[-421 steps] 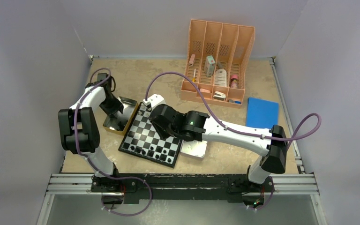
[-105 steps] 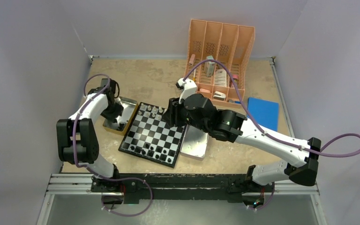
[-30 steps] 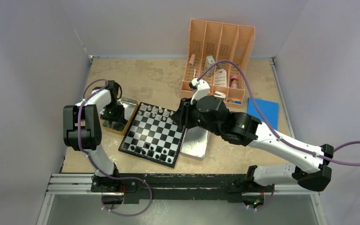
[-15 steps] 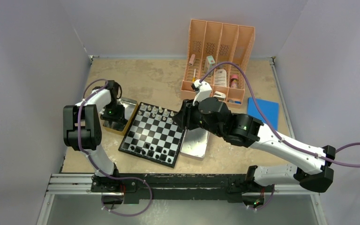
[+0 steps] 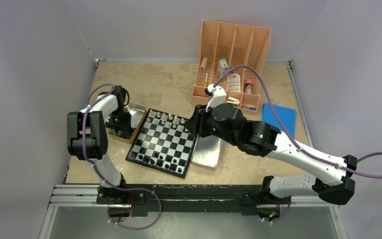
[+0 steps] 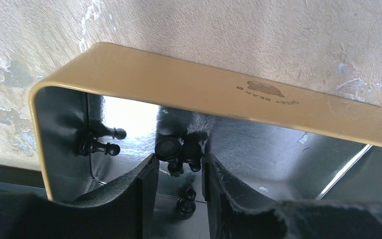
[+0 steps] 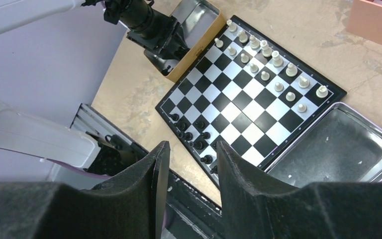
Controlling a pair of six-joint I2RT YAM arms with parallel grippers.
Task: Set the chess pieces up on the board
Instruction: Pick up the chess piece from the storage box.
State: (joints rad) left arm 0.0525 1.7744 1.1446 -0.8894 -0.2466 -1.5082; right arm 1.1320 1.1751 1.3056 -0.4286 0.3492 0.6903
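The board [image 5: 163,142] lies in the middle of the table, with silvery-white chess pieces [image 5: 166,118] on its far rows and black ones [image 5: 159,159] along its near edge. My left gripper [image 6: 178,162] reaches down into a gold-rimmed tin [image 6: 189,84] left of the board. It is open, and two black pieces [image 6: 169,149] lie on the tin floor just past its fingertips. A black pawn [image 6: 185,204] stands between the fingers, and another pawn [image 6: 99,148] lies to the left. My right gripper [image 7: 192,149] hangs open and empty high above the board [image 7: 248,94].
A plain silver tray [image 5: 208,152] lies against the board's right side. An orange desk organizer [image 5: 234,64] with small items stands at the back, and a blue pad [image 5: 277,119] lies at the right. The left tin [image 5: 132,117] touches the board's left edge.
My right arm has drifted slightly to the right, away from the board's far corner. The left arm stays in the tin.
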